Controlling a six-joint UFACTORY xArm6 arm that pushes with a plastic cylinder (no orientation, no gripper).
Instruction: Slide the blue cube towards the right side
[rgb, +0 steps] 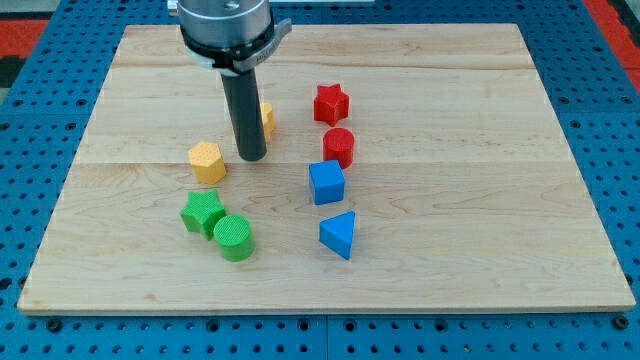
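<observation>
The blue cube (326, 182) sits on the wooden board (480, 150) near the middle. My tip (251, 157) rests on the board well to the view's left of the cube and slightly above it, apart from it. A red cylinder (339, 146) stands just above the cube, almost touching it. A blue triangular block (339, 234) lies just below the cube.
A red star (331, 103) sits above the red cylinder. A yellow block (267, 118) is partly hidden behind the rod. A yellow hexagon (207, 161) lies left of my tip. A green star (203, 211) and green cylinder (235, 238) sit at the lower left.
</observation>
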